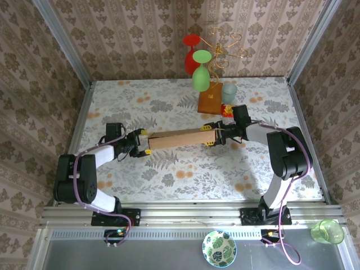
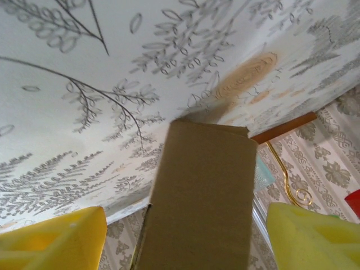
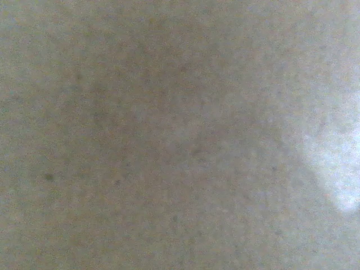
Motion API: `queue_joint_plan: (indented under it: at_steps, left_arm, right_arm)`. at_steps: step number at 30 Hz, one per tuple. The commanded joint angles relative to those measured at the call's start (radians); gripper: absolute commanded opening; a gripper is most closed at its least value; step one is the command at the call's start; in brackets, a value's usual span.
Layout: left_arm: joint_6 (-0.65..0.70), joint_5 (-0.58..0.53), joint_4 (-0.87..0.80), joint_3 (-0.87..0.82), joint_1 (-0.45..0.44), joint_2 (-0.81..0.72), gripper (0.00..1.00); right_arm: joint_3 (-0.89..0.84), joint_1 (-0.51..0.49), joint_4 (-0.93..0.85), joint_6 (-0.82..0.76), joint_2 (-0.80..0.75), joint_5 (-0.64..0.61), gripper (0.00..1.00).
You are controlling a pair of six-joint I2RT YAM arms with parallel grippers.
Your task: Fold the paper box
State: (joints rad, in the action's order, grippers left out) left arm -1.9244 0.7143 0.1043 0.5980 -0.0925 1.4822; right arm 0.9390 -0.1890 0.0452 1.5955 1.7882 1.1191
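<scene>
Left tool (image 1: 145,142) was released, its fingers (image 2: 56,242) clear on both sides of one end of the paper box (image 1: 175,138), the right tool (image 1: 211,136) clenched on the other end; the box, a long narrow strip stretched left to right just in front of the wooden rack base (image 1: 210,102), was judged not yet fully folded.

Paper box (image 1: 180,138): plain brown cardboard, folded up long and narrow, stretched left to right across the middle of the floral table (image 1: 169,180). Up close I'm looking at a smooth panel with a crisp creased corner.
</scene>
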Motion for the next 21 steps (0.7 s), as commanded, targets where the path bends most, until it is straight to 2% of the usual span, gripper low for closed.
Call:
queue_joint_plan:
  at_steps: [1,9,17,21]
  left_arm:
    - [-0.059,0.014,-0.057,0.026,-0.034,-0.013,0.75]
    - [-0.156,0.024,0.027,0.038,-0.097,0.011,0.75]
    - [-0.228,0.01,0.115,0.034,-0.123,0.009,0.75]
    - [-0.238,0.013,0.098,0.038,-0.122,-0.015,0.75]
  right_arm:
    - [-0.026,0.002,-0.058,0.028,-0.015,-0.006,0.41]
    - [-0.008,0.002,-0.1,0.024,0.015,0.005,0.38]
    - [-0.001,-0.001,-0.115,0.005,0.048,0.008,0.36]
    - [0.011,0.005,-0.161,-0.039,0.06,0.014,0.37]
